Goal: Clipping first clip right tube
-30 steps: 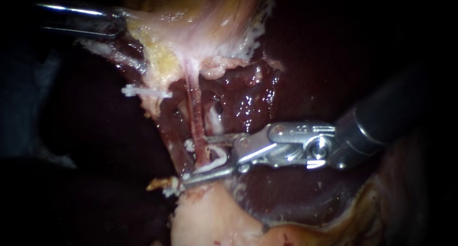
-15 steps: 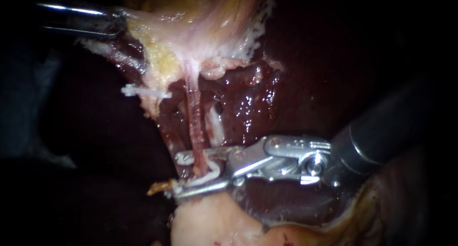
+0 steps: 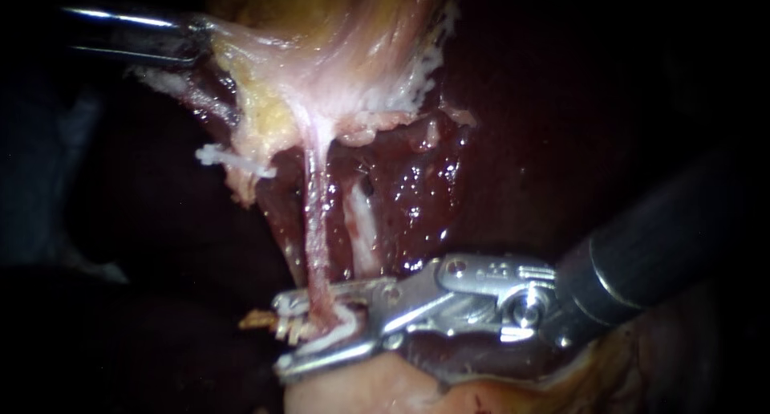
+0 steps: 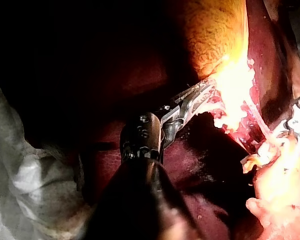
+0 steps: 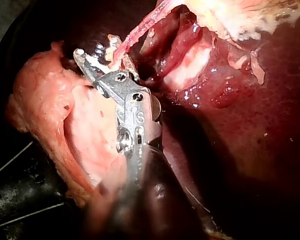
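Dark maroon liver (image 3: 417, 181), wet and glistening, fills the background, with the pale yellow-pink, stringy gallbladder (image 3: 321, 69) hanging across its upper part. My left instrument (image 4: 205, 90), a dark slender shaft with ridged metal jaws, is clamped on the gallbladder's fringe, as far as the glare in the left wrist view lets me judge. A thin, taut pink-red tube (image 3: 314, 221) runs down from the gallbladder towards the liver's lower edge. There my right instrument (image 3: 279, 338), of bright jointed steel, has its jaws apart around the tube, with a white plastic clip (image 3: 341, 332) seated between them. A small white ribbed clip (image 3: 233, 161) juts from the gallbladder's left fringe.
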Motion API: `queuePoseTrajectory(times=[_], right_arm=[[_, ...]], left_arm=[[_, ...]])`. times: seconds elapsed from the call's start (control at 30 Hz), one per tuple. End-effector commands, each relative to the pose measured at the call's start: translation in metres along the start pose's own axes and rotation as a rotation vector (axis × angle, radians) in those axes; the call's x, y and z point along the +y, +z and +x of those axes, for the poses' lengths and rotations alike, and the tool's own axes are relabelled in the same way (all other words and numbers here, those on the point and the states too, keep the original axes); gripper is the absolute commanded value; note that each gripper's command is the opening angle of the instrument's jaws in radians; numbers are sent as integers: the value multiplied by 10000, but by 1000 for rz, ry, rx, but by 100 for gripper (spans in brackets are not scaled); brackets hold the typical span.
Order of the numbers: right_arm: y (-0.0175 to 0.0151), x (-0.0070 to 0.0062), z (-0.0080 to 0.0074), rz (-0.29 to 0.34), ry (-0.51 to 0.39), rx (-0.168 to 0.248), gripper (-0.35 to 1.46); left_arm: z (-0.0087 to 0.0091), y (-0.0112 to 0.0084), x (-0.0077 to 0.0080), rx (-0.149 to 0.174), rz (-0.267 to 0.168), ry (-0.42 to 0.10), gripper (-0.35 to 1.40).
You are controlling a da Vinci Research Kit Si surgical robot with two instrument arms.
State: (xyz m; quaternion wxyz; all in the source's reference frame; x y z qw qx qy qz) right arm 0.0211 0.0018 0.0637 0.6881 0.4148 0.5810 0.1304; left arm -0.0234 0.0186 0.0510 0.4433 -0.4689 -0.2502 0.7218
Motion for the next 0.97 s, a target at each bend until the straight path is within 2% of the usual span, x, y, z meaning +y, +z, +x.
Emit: queuePoseTrajectory(times=[0.03,0.3,0.4,0.5,0.6,0.97], right_arm=[[-2,0,0,-7,11,1,31],[-10,5,3,-17,67,10,-8],[-13,5,3,-21,156,9,-35],[-13,8,2,-26,204,1,-35],[-13,9,0,-36,203,-21,-35],[-14,10,-1,-35,203,-21,-35]], left_arm=[[0,0,0,0,0,0,-35],[0,0,0,0,0,0,-35],[0,0,0,0,0,0,-35],[0,0,0,0,0,0,-35],[0,-1,0,0,0,0,-35],[1,-1,0,0,-1,0,-35]])
